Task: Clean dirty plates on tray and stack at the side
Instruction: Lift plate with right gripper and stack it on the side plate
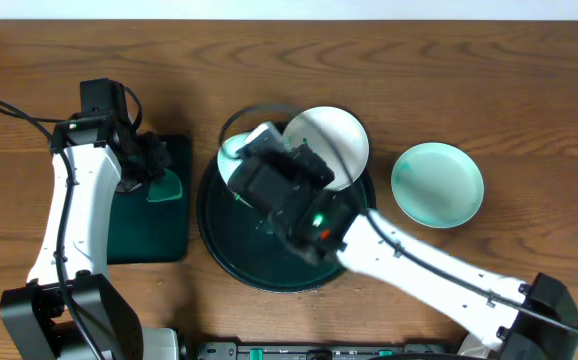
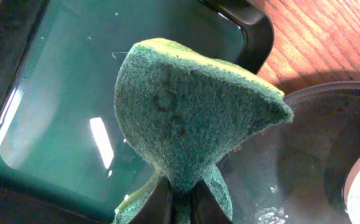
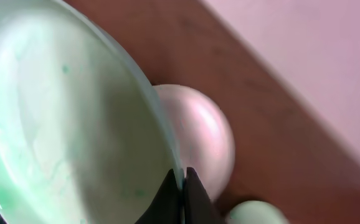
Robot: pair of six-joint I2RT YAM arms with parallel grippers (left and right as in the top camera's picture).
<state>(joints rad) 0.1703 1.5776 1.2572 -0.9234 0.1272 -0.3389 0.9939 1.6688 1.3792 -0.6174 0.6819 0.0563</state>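
Observation:
My right gripper (image 1: 259,150) is shut on the rim of one plate (image 1: 229,163), held tilted over the left of the round black tray (image 1: 231,250). In the right wrist view this plate (image 3: 61,124) fills the left and carries faint green smears, with the gripper (image 3: 183,182) pinching its edge. A second plate (image 1: 331,145) lies at the tray's back right. The third plate (image 1: 437,184) sits on the table to the right. My left gripper (image 2: 180,202) is shut on a teal-green sponge (image 2: 192,118), just left of the black tray.
A rectangular dark green tray (image 1: 139,235) lies under the left gripper, close beside the black tray's left rim (image 2: 329,90). A black cable (image 1: 19,112) trails over the table at the far left. Wooden tabletop surrounds everything.

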